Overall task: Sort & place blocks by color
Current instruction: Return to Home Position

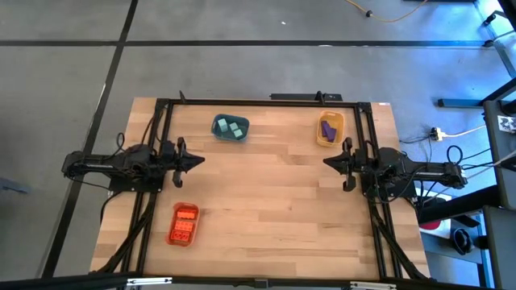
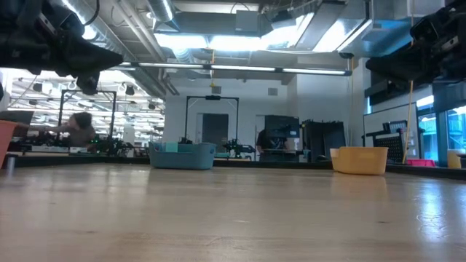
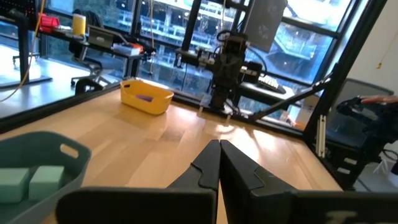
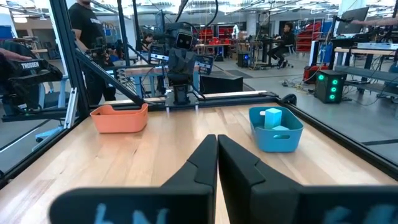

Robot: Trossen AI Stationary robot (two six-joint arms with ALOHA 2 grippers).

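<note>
High view, table [image 1: 266, 201] from near edge to far. Toward the near left corner: orange tray [image 1: 183, 206], holding orange-red blocks [image 1: 184, 227]. Over mid-table, at its left and right sides above black frame rails [image 1: 258, 101]: left gripper [image 1: 201, 160] and right gripper [image 1: 325, 162], each clenched on nothing, tips facing across bare wood. Along the far edge: blue tray [image 1: 230, 140] with teal-green blocks [image 1: 234, 127], yellow tray [image 1: 329, 144] with purple blocks [image 1: 327, 127].
</note>
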